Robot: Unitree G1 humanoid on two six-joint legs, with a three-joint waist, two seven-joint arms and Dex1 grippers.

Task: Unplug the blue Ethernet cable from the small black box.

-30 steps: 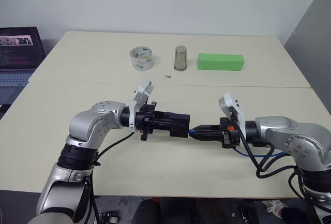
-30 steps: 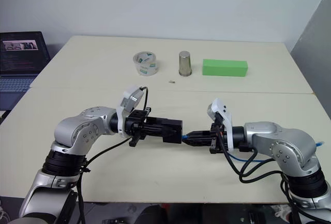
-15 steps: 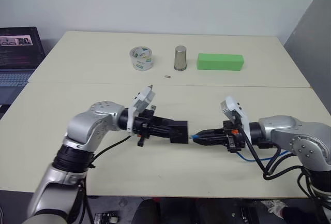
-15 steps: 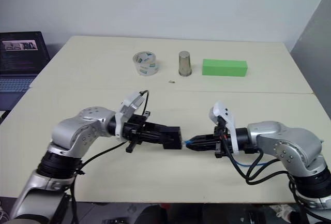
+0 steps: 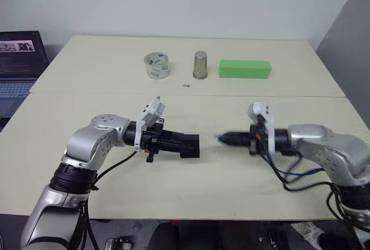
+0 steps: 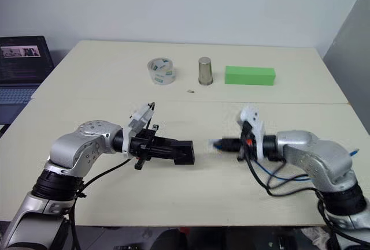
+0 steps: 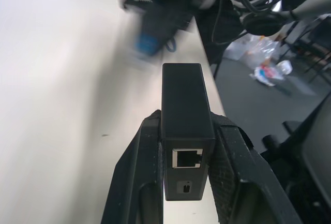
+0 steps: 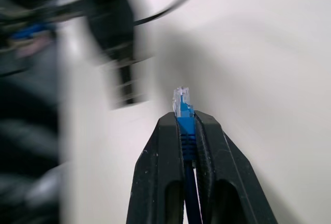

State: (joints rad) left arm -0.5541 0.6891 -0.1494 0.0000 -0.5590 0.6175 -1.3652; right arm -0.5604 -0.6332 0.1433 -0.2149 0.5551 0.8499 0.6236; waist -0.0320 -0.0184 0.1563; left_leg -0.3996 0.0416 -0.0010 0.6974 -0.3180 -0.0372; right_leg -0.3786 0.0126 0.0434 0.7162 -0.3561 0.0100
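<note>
Plug's out: a sec ago it sat against the small black box [image 5: 186, 145], now there's a clear gap mid-frame btwn them. My left gripper [image 7: 187, 175] has its jaws clamped on the box, port facing me, empty. Right gripper [image 8: 188, 131] jaws pinched on the blue Ethernet cable [image 8: 182, 111], clear plug tip poking past, right of centre above the surface [image 5: 191, 186]. Unplug looks done imo.

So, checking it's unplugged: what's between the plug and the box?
Bare table, seen in the left eye view: the plug is clear of the box.
</note>
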